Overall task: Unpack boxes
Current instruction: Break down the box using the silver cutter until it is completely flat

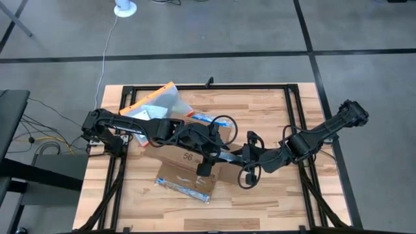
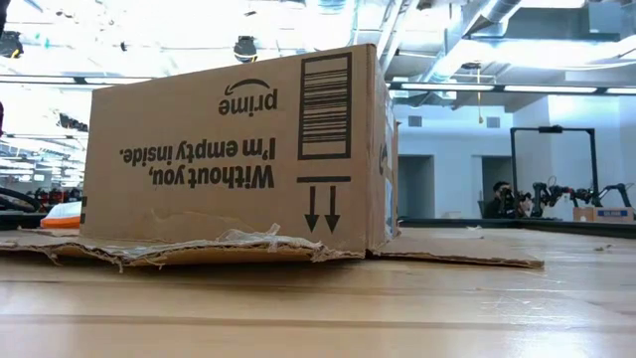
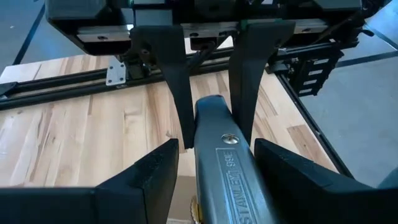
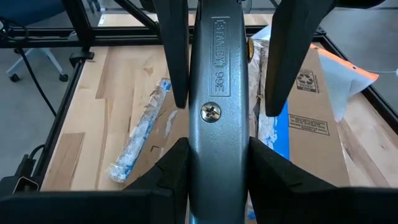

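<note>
So you've got both arms meeting over the cardboard box point(image 1: 188, 159) mid-table, and it's sitting with its print upside down and its flaps splayed flat on the wood. Your right gripper point(image 4: 219, 149) is clamped tight on a grey utility knife point(image 4: 217, 93). Your left gripper point(image 3: 211, 180) has its fingers spread wide, either side of the same knife handle, not pinching it. An orange-edged clear pouch point(image 1: 159, 104) lies just behind the box.
</note>
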